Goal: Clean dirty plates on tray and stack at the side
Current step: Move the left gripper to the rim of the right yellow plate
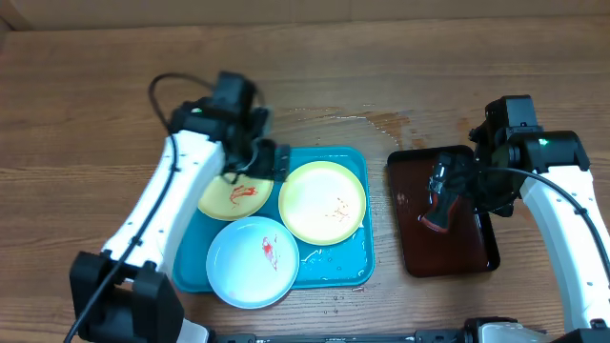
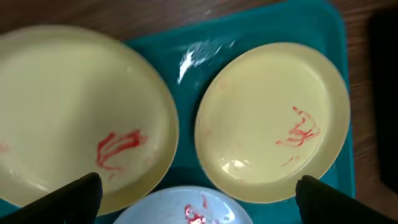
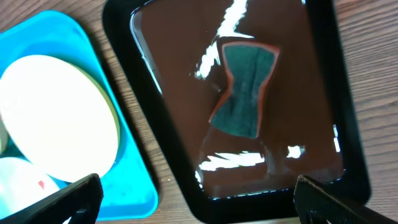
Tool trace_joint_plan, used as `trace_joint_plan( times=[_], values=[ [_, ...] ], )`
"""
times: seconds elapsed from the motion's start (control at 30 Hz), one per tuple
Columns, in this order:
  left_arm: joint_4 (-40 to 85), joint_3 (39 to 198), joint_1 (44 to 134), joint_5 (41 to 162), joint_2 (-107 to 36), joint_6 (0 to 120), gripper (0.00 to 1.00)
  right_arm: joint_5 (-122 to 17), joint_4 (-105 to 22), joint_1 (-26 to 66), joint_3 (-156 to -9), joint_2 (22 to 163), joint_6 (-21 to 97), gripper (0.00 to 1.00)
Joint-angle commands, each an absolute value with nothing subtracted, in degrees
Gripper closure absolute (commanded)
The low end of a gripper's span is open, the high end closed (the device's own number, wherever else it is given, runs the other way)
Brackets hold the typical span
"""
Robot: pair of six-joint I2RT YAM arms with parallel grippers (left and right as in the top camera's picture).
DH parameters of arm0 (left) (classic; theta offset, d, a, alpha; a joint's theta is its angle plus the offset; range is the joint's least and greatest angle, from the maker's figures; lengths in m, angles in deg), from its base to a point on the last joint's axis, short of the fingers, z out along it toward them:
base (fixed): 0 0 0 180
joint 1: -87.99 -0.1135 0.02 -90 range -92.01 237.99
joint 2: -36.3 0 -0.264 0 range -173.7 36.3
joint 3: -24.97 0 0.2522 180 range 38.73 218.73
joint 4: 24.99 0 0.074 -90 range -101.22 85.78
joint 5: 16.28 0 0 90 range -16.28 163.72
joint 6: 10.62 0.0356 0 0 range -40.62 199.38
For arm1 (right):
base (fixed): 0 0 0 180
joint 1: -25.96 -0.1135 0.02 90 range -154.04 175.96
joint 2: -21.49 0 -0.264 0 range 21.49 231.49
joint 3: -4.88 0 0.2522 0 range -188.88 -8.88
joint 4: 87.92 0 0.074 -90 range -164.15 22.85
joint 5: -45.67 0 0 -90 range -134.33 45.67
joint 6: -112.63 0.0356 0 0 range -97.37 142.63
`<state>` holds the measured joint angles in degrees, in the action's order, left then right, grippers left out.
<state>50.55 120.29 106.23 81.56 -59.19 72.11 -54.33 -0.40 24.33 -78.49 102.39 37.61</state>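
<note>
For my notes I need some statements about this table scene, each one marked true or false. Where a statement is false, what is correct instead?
1. The three plates all lie on the turquoise tray. True.
2. The sponge lies on the turquoise tray. False: it lies on the dark brown tray.
3. The left gripper and the right gripper are both open and hold nothing. True.
4. The pale blue-white plate is clean. False: it carries a red smear.
5. The right gripper hangs above the plates. False: it hangs above the dark brown tray, over the sponge.
</note>
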Motion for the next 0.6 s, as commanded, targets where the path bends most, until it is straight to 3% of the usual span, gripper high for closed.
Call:
trace_joint_plan(
  times=[0.0,0.17,0.23,0.27,0.3,0.33,0.43,0.5,0.57],
  values=[
    [49.5,124.9,112.8,74.1,-58.5,70.6,0.0,-56.0,-0.2,24.1,-79.4,103.0,37.9,0.0],
    [49.2,125.4,115.0,79.0,-58.5,66.5,0.0,-56.0,-1.0,24.1,-75.5,106.5,39.4,0.01],
    [49.4,125.3,115.0,79.0,-58.5,66.6,0.0,-56.3,-3.3,24.1,-73.3,108.0,39.6,0.19],
    [49.4,125.3,114.9,79.0,-58.5,66.5,0.0,-57.0,-3.9,24.1,-72.7,108.4,39.6,0.2],
    [49.5,125.3,114.8,79.1,-58.5,66.5,0.0,-57.3,-4.4,24.1,-72.1,108.9,39.6,0.18],
    [49.6,125.3,114.9,79.0,-58.5,66.5,0.0,-57.3,-4.5,24.1,-71.5,109.5,39.6,0.1],
    [50.0,125.3,114.9,77.1,-58.6,66.5,0.0,-57.3,-6.0,24.1,-70.2,110.7,39.6,0.11],
    [49.8,125.3,114.9,77.1,-58.6,66.5,0.0,-56.6,-7.9,24.1,-69.0,111.2,40.3,0.01],
    [49.8,125.3,114.9,76.7,-58.6,66.5,0.0,-53.4,-11.7,24.2,-67.8,111.7,41.9,0.06]
  ],
)
